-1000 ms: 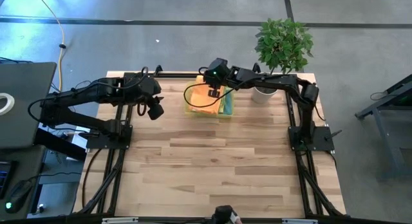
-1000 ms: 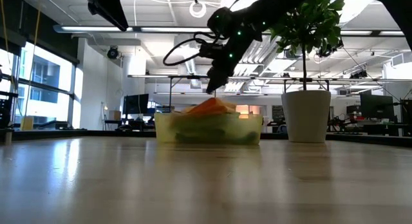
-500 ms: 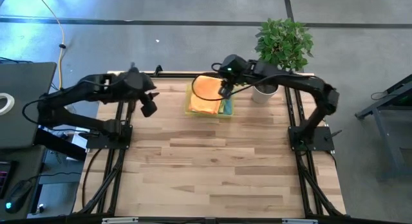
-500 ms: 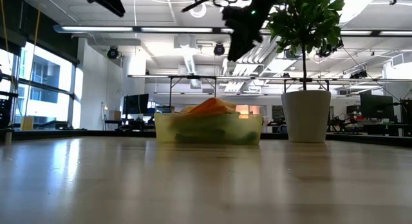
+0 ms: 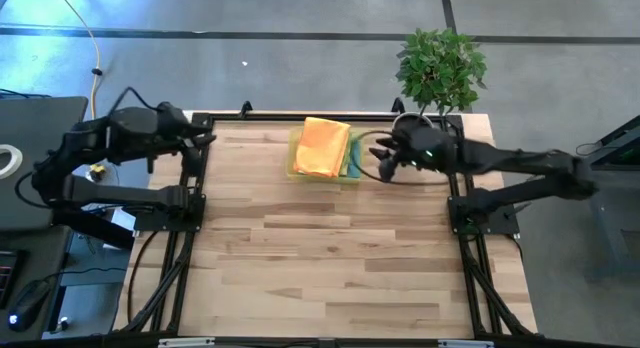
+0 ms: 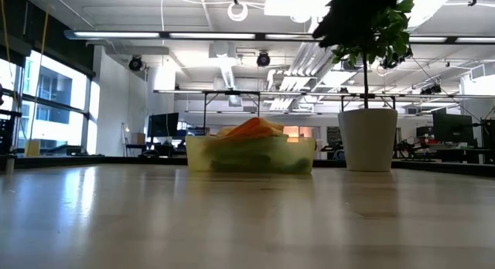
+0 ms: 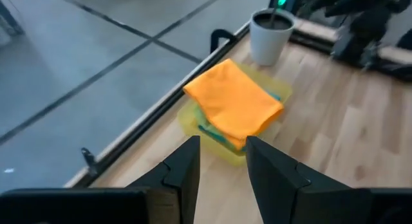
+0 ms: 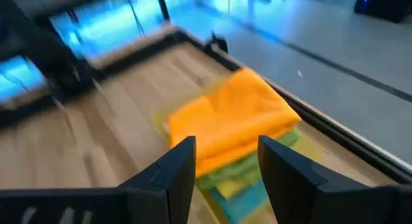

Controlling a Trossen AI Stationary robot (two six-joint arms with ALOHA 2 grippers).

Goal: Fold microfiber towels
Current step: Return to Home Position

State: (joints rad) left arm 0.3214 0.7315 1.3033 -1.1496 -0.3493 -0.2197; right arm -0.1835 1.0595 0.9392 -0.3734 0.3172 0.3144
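Pale wooden planks make up the table (image 5: 330, 258) I am driving over, with grey floor all around it. Seen level across the top, a bright office with ceiling lights lies behind.

At the back edge, near the middle, sits the yellow tray (image 6: 199, 156), translucent enough that I can make out cloth through its wall. The orange towel (image 5: 322, 146) lies folded on top of the pile inside and rises above the rim. Under it I see the edge of a green towel (image 8: 226, 175) and a strip of a blue towel (image 8: 250, 198). I cannot tell from here how many cloths lie lower down.

Just to the right of the tray stands a potted plant (image 5: 440, 66) in a white pot (image 6: 368, 139).

My left gripper (image 7: 223, 141) is at the table's back left corner, well apart from the tray and pointing towards it. Its claw is narrowly parted, with nothing between the fingers (image 7: 183, 172).

My right gripper (image 8: 226, 141) hangs above the board just beside the tray's right side, in front of the pot. It looks down on the orange towel. Its claw stands apart and carries nothing. Neither claw touches tray or cloth.
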